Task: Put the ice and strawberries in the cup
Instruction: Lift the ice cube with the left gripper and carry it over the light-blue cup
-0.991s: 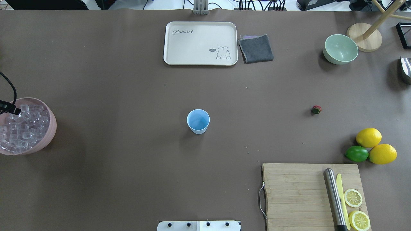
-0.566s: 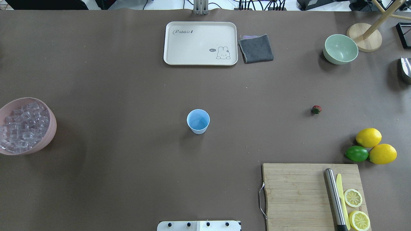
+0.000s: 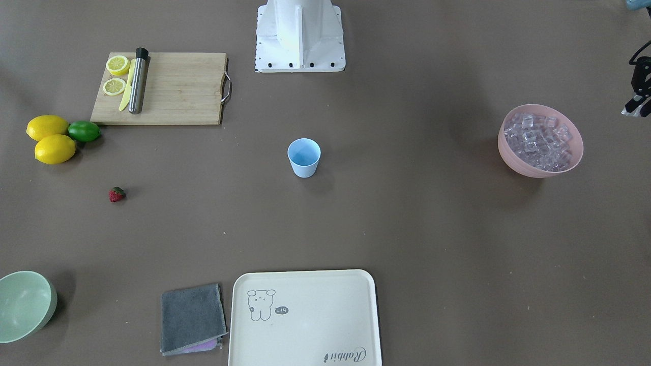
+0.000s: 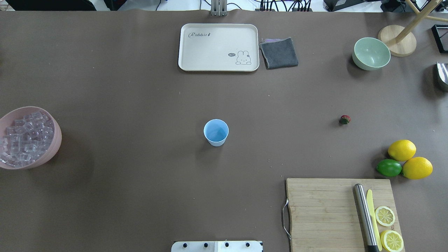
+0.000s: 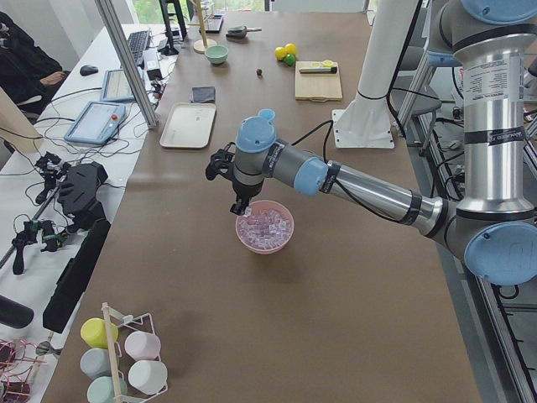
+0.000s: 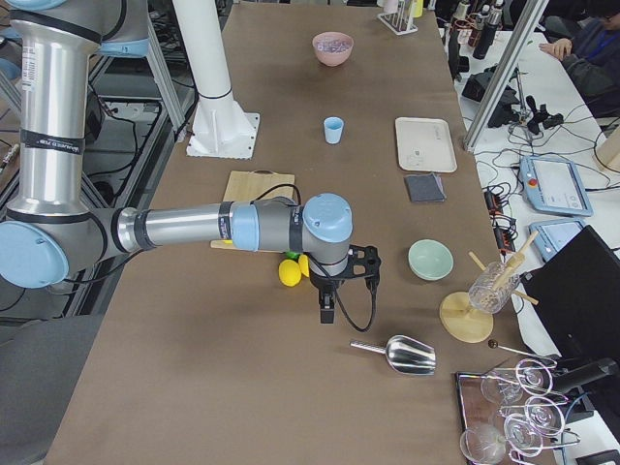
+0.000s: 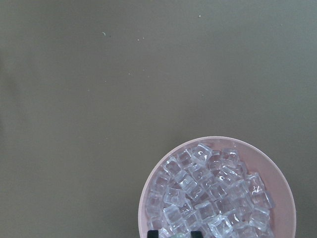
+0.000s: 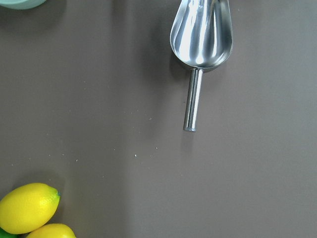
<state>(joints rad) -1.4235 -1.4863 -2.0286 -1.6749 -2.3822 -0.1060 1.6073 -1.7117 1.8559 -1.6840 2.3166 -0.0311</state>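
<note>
The light blue cup stands upright mid-table and looks empty. Far to its left, a pink bowl is heaped with clear ice cubes. My left gripper hovers high above the bowl, outside the overhead view. In the left wrist view its two black fingertips stand apart over the ice, holding what looks like an ice cube. One small red strawberry lies alone on the right. My right gripper hangs beyond the lemons, near a metal scoop. I cannot tell whether it is open or shut.
At the far edge lie a cream tray and a grey cloth, with a pale green bowl further right. Two lemons and a lime sit by a cutting board that carries a steel muddler, a knife and lemon slices.
My left gripper was at the overhead view's left edge over the pink bowl. It has drawn back out of that view. Nothing on the table has moved.
</note>
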